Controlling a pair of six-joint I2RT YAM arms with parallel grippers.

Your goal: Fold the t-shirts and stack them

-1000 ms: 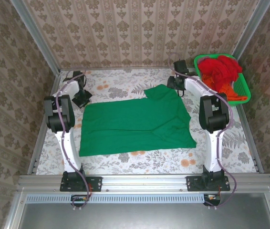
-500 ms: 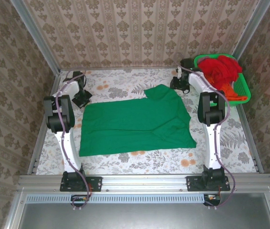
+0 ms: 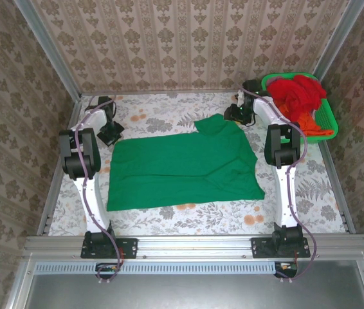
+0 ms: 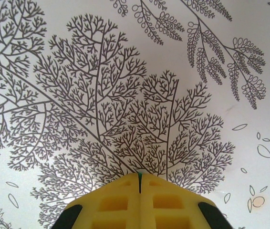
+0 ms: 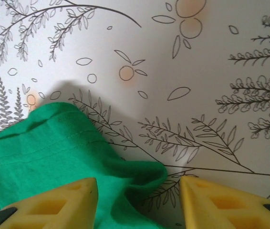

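Patterned wallpaper (image 3: 169,45) closes in a counter (image 3: 298,206) covered in a leaf-and-flower print. At the upper left of the top view, your left hand (image 4: 140,183) sits off the cloth, near the shirt's upper left corner. Its wrist view shows the yellow fingers clenched on nothing, with bare print beneath.

The dark green t-shirt (image 3: 182,168) lies spread across the middle of the counter, one sleeve jutting toward the upper right. Your right hand (image 5: 137,183) hangs over that sleeve with its fingers about half open, the green edge lying between them. I cannot tell whether they touch the cloth.

If you close here you may catch only the thin hem or one layer, and the sleeve would likely slip free on the lift. With nothing pinning the left side, a pull from the right alone could drag and rumple the whole shirt.

At the upper right, the red t-shirt (image 3: 296,92) and orange t-shirt (image 3: 312,125) sit heaped in the green basket (image 3: 331,125), just beside the right arm. A wide swing could knock it.
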